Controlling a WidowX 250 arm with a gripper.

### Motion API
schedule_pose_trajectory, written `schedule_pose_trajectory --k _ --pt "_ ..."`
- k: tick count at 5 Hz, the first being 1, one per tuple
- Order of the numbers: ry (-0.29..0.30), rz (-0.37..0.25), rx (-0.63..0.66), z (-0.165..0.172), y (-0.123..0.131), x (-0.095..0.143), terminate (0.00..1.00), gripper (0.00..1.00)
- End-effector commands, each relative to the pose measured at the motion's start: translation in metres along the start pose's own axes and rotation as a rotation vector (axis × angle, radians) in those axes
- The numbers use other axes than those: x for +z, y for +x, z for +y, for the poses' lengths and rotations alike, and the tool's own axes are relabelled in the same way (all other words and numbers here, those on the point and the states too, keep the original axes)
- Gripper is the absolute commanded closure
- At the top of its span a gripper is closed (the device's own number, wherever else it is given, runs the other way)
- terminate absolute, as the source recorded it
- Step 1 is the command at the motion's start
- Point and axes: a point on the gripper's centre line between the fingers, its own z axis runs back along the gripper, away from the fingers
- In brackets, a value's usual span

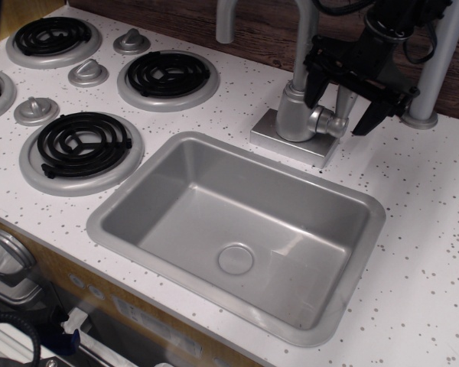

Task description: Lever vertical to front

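Observation:
The lever [343, 107] is a small silver paddle on a round stub at the right side of the faucet base [294, 122]. It stands upright, and the gripper partly hides it. My black gripper [340, 112] comes down from the top right with its jaws open. One finger [316, 86] is left of the paddle against the faucet column and the other finger [369, 115] is to its right. The paddle stands between them; I cannot tell if either touches it.
The tall curved spout [228, 19] rises behind the faucet base. The grey sink basin [237, 229] lies in front. Black stove burners [84, 145] and round grey knobs [88, 73] are at the left. A grey post [436, 69] stands right of the gripper.

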Motion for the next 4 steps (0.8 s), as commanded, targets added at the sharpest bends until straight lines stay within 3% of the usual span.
schedule_pose_trajectory --k 1,4 --pt "-0.006 -0.151 0.005 0.010 0.021 0.036 0.00 0.00" --pt "-0.046 -0.179 -0.026 0.008 0.043 0.018 0.00 0.00"
